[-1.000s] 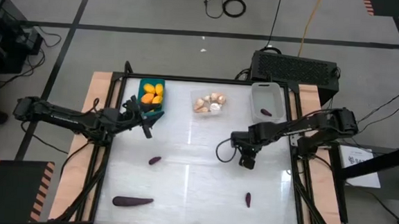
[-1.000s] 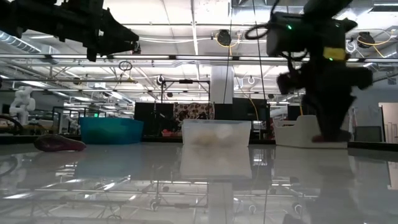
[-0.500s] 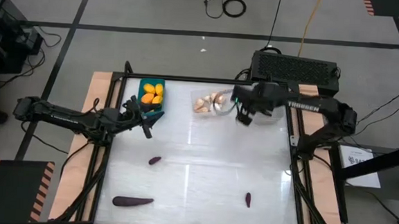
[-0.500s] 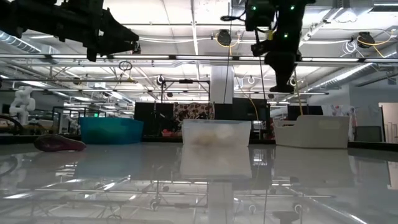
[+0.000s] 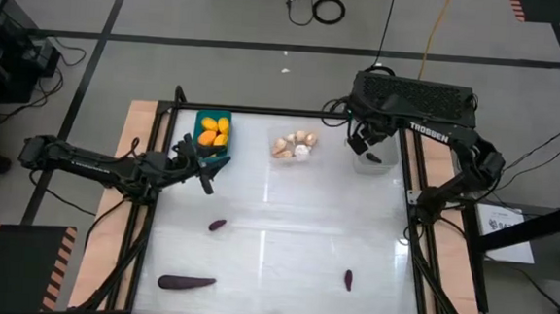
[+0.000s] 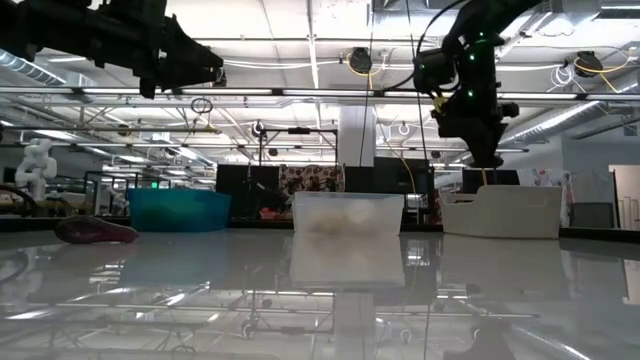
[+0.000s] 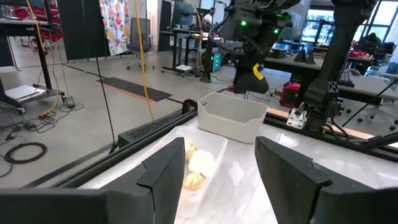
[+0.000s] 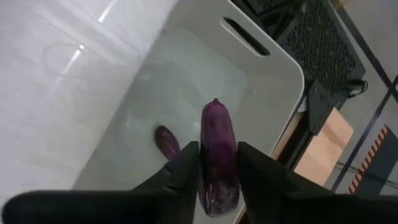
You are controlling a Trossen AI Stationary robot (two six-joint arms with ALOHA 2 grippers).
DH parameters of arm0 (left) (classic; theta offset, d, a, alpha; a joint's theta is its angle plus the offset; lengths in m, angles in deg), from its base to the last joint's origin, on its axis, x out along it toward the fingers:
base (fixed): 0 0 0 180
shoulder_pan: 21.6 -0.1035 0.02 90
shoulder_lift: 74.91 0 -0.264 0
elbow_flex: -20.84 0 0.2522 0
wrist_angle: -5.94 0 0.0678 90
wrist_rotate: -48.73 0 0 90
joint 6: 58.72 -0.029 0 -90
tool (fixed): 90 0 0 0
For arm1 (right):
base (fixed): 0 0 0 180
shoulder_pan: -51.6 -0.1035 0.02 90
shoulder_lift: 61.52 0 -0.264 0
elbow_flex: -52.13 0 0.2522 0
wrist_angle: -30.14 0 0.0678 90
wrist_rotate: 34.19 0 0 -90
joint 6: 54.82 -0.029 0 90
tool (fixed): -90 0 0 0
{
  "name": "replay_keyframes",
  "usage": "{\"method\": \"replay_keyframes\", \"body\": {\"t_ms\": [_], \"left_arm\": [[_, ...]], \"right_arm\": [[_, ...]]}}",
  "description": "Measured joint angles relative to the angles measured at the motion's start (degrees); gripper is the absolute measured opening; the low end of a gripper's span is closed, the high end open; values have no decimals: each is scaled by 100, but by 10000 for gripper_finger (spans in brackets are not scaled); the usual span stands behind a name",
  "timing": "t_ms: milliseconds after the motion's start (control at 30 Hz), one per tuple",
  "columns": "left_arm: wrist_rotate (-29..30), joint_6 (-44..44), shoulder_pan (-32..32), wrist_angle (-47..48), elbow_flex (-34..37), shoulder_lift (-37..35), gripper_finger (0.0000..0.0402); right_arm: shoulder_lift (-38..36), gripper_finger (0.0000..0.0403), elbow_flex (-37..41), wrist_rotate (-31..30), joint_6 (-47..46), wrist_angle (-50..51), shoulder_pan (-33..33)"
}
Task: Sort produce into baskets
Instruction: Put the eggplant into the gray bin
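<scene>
My right gripper point(image 5: 363, 143) has swung from above the open tabletop to hang over the translucent white bin point(image 8: 186, 87), fingers pinching a glossy, tapered purple eggplant point(image 8: 218, 155) above another small one point(image 8: 166, 140). My left gripper point(image 5: 201, 167), fingers spread, waits beside the teal basket point(image 5: 199, 133).

We see a glossy purple eggplant piece point(image 8: 217, 155) over the white-grey bin point(image 8: 261, 68), yellow-orange ovals point(image 5: 213, 132) in the teal bin point(image 5: 200, 119), cream bulbs point(image 5: 293, 145), and a white shiny surface point(image 5: 275, 244).
</scene>
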Motion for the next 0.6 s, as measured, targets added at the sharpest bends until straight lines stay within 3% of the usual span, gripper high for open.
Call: {"method": "replay_keyframes", "body": {"t_ms": [233,367,500,600], "left_arm": [[0,4,0,-6,0,0,203],[0,7,0,-8,0,0,203],[9,124,0,-9,0,0,203],[19,152,0,-11,0,0,203]], "right_arm": [[0,167,88,41,-57,12,2],[0,193,-59,519,-182,179,-123],[0,200,-123,1292,-458,-105,-722],[0,200,-129,1312,-518,-675,-1481]]}}
